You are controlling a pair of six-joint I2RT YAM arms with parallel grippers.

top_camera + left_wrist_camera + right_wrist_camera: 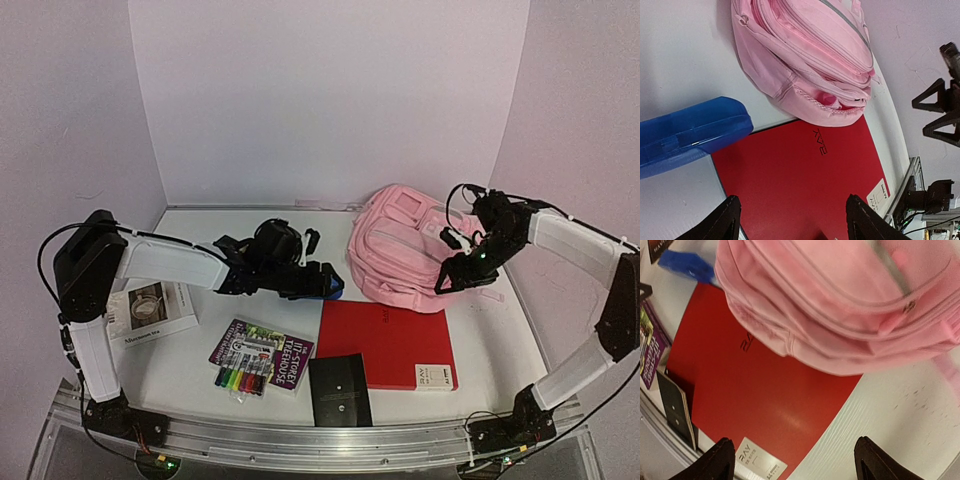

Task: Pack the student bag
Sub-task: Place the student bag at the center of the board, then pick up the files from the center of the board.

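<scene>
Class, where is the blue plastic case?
Top view, mid-table: the blue plastic case lies left of the pink backpack, by the red folder's far-left corner.

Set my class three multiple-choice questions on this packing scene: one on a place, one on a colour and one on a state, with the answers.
1. Where does the flat red rectangular folder lie, relative to the soft pink fabric backpack?
A. Just in front of it, on the near side
B. On top of it
C. Behind it, by the back wall

2. What colour is the hard plastic case near the left gripper?
A. Green
B. Blue
C. Yellow

3. How does the right gripper stand?
A. Shut on a strap
B. Shut on a marker
C. Open, holding nothing

Answers:
1 A: the top view shows the folder on the backpack's near side.
2 B: the left wrist view shows it is translucent blue.
3 C: its fingers stand apart with nothing between them.
</scene>
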